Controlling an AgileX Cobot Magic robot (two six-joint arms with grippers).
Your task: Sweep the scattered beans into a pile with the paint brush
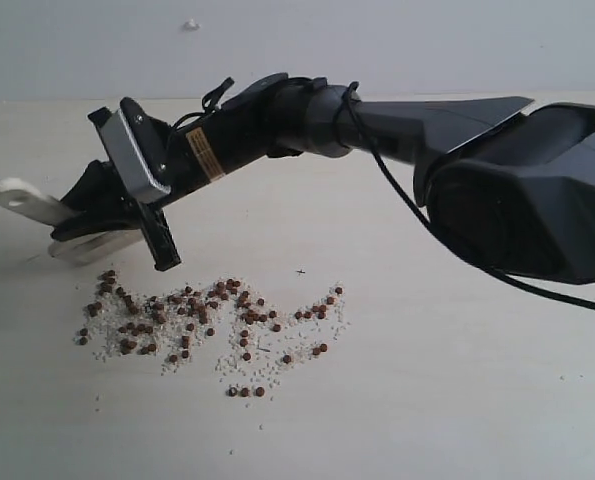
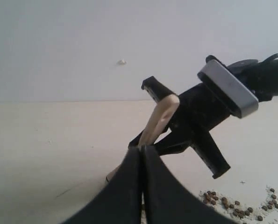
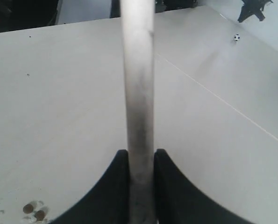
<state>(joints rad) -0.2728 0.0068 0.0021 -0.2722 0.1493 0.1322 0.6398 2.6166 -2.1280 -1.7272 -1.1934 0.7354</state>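
The beans (image 1: 197, 320) lie scattered in a wide band on the pale table, mixed with white grains. My right gripper (image 1: 77, 215) reaches across to the left end of that band and is shut on the paint brush (image 1: 22, 200). The handle end with its hole sticks out to the left, and the pale bristle end (image 1: 92, 247) hangs just above the leftmost beans. In the right wrist view the cream handle (image 3: 139, 70) runs out from between the right gripper's jaws (image 3: 141, 154), with a few beans (image 3: 33, 212) nearby. My left gripper (image 2: 142, 148) is shut on nothing and faces the brush (image 2: 160, 119) and the beans (image 2: 241, 207).
The right arm's black body and cable (image 1: 497, 190) fill the exterior view's right side. A small white speck (image 1: 190, 24) sits on the back wall. A little black-and-white ball (image 3: 236, 37) and a dark object (image 3: 253, 9) show far off beyond a table seam.
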